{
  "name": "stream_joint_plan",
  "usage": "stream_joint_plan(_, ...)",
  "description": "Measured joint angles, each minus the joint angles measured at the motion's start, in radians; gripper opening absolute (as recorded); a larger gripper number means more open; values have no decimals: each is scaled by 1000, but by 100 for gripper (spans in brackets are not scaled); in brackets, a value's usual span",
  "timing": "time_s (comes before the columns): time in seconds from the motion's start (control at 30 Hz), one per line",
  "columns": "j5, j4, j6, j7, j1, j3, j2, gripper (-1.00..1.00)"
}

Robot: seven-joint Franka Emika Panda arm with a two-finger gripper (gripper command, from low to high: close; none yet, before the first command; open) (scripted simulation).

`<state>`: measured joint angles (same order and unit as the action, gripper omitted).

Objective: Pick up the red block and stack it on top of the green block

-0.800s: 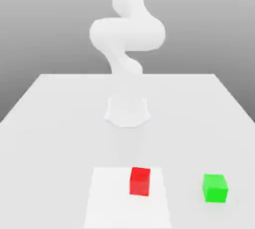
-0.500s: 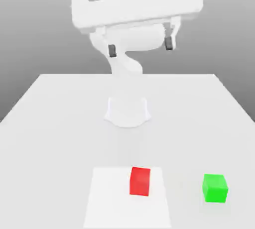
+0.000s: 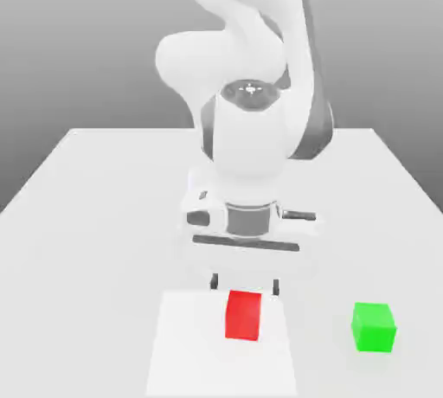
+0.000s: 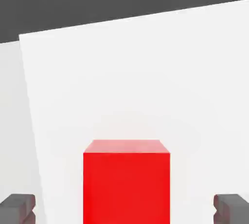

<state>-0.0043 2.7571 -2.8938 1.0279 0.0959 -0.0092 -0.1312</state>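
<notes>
The red block [image 3: 243,315] rests on a white square patch [image 3: 186,344] near the table's front edge. My gripper [image 3: 245,285] hangs just behind and above it, pointing down, open, with nothing between its fingers. In the hand view the red block [image 4: 126,181] sits between the two dark fingertips [image 4: 17,208], with a gap on each side. The green block [image 3: 374,326] stands on the table at the exterior view's right of the red one, about a hand's width away.
The arm's white base [image 3: 221,193] rises from the middle of the light grey table [image 3: 95,215]. The table's edges run along both sides of the exterior view.
The hand has dropped from high in the exterior view to just above the red block. Neither block has moved.
</notes>
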Motion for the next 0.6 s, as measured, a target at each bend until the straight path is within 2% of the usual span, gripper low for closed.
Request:
stream_joint_plan(0.1, 2, -11, -76, 0, -5, 5, -90, 0)
stream_joint_plan(0.13, 4, -13, -94, 0, -6, 7, -112, -100)
stream_joint_plan(0.37, 0, -13, -96, 2, -8, 8, -113, -100)
stream_joint_plan(0.6, -1, 13, 63, 3, -8, 9, 74, -100)
